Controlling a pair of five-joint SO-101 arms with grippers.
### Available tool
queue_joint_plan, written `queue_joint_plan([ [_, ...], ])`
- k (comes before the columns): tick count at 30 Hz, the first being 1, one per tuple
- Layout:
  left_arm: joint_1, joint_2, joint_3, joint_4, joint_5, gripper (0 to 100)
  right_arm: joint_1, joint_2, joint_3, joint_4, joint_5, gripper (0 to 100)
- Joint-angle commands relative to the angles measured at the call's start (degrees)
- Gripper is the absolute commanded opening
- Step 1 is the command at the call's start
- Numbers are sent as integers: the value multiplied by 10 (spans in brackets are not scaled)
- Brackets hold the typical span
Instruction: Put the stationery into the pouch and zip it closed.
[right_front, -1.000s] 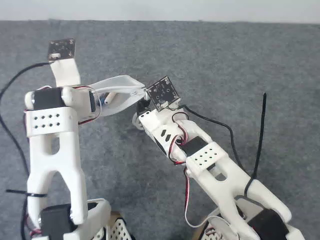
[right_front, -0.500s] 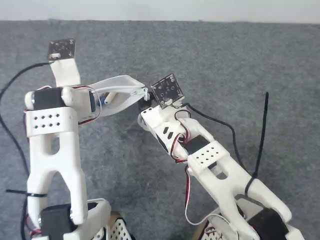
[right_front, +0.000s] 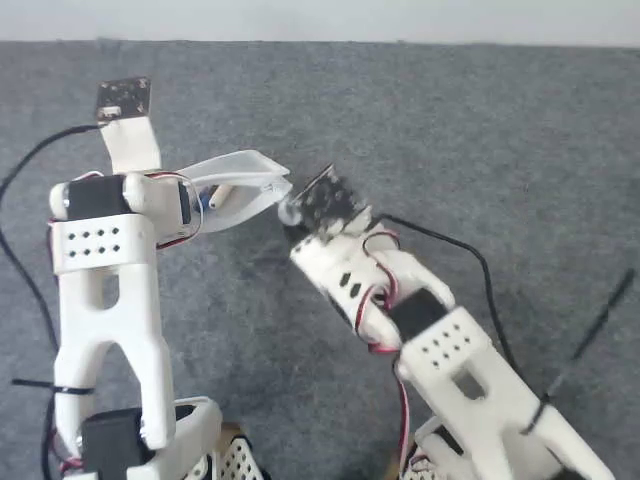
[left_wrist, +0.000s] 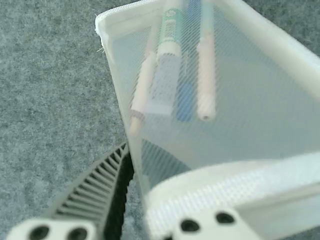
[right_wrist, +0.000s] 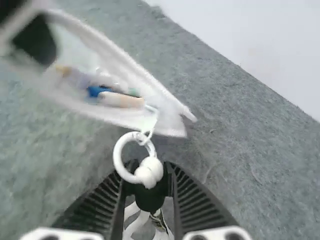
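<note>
high view: the pouch (right_front: 240, 178) is held off the grey bench (right_front: 480, 130) at upper left of centre, its left end clamped in the left tool (right_front: 192, 208), with the stationery (right_front: 215, 195) seen faintly inside. against the frames of a second ago, the right arm has swung down and to the right, and its wrist has drawn slightly away from the pouch's right tip. the ring pull (right_front: 288, 208) has been carried along at the right tool (right_front: 292, 222), while the pouch and left arm have stayed put. the zip is judged to be at or near the end of its run, so the closing step looks almost finished.

left wrist view: the pens (left_wrist: 175, 70) are shown plainly through the mesh wall of the pouch (left_wrist: 225, 115), lying side by side, which the high view barely reveals. the pouch edge is pinched between the jaws at the bottom of the frame.

right wrist view: the ring pull (right_wrist: 134, 159) and its bead are seen nipped in the narrowly closed right tool (right_wrist: 145, 172) at bottom centre, tied to the pouch (right_wrist: 100, 85) corner at upper left. whether the last stretch of zip is shut cannot be told.
</note>
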Motion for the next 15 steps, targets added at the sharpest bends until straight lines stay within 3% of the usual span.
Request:
queue_joint_plan([
  [1,-10,20,36,-23,-5,15,-34,-72,-26,65,37,6],
  [5,-9,20,26,-19,-6,21,-57,-98,-26,108,75,6],
  [15,-8,20,4,-18,-6,152,-101,-144,-25,175,128,6],
])
